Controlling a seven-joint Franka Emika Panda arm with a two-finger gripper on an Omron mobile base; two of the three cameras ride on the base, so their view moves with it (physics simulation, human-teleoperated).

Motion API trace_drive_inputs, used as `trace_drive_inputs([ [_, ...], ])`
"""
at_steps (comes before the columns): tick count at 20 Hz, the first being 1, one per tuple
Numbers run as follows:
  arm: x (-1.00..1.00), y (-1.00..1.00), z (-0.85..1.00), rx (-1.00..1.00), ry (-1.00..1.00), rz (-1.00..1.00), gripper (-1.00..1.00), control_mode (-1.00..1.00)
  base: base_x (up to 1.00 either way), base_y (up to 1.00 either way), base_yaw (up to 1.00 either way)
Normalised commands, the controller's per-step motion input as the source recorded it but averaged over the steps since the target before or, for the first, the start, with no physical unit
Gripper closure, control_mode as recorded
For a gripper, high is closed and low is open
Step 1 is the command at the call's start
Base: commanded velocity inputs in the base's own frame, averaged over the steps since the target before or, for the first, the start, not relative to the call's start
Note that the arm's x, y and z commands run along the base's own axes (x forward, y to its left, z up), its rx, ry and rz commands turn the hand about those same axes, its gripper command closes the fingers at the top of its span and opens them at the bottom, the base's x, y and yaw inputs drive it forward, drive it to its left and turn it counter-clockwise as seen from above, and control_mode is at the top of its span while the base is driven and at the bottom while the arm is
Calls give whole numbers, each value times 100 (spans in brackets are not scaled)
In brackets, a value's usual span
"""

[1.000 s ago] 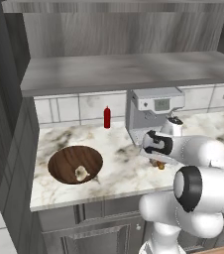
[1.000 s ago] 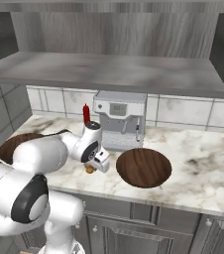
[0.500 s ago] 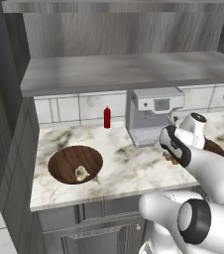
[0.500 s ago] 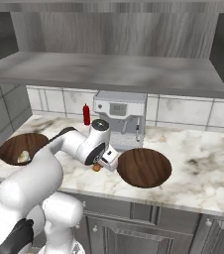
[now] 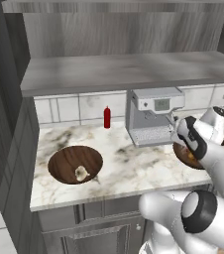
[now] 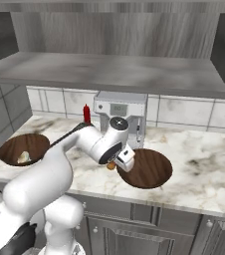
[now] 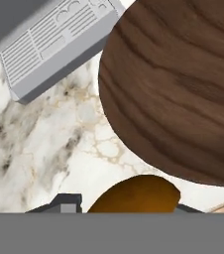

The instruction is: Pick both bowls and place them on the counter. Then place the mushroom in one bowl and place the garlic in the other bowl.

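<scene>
both bowls on the counter [image 5: 119, 163] already, garlic [image 5: 81, 172] sits in the left bowl [image 5: 75, 164]. mushroom [image 7: 134, 194] is pinched between my gripper [image 6: 118, 164] fingers, orange cap up close in hand view, hovering just beside the near rim of the right bowl [image 6: 145, 168]. left to do imo: carry it over the rim, let go. finger tips mostly cut off at bottom of hand view, stem hidden. right bowl half covered by arm in left base view.
</scene>
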Motion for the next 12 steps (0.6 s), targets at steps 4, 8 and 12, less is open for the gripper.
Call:
trace_drive_inputs([
  [4, 0, -57, 16, 6, 1, -6, 100, -100, 0, 0, 0],
  [8, 2, -47, -8, 4, 0, -7, 100, -100, 0, 0, 0],
  [12, 1, -33, -50, 0, 0, -5, 100, -100, 0, 0, 0],
])
